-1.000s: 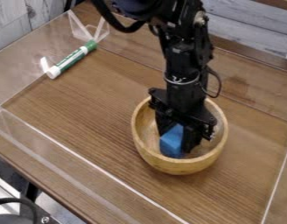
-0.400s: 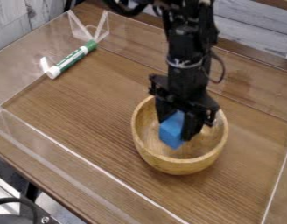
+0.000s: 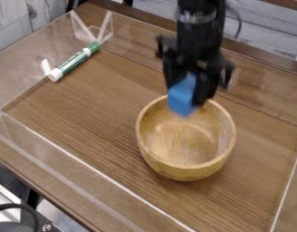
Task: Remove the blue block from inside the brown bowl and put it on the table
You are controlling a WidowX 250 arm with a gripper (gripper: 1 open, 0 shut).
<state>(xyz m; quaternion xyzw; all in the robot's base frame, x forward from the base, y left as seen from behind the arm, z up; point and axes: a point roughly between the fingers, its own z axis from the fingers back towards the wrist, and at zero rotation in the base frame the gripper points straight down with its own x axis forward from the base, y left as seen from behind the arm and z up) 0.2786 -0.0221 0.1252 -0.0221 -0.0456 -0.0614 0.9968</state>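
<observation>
My gripper (image 3: 187, 91), pointing down, clamps the block (image 3: 184, 94) above the bowl's (image 3: 185, 165) far rim, high enough to clear it; the bowl sits empty on the surface (image 3: 79, 118), where the block belongs.

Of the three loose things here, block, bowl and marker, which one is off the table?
The blue block: the gripper holds it above the bowl. Bowl and marker rest on the table.

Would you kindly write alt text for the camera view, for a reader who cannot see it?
A black gripper holds a blue block above an empty brown bowl on a dark wooden table. A white-and-green marker lies at the far left.
</observation>
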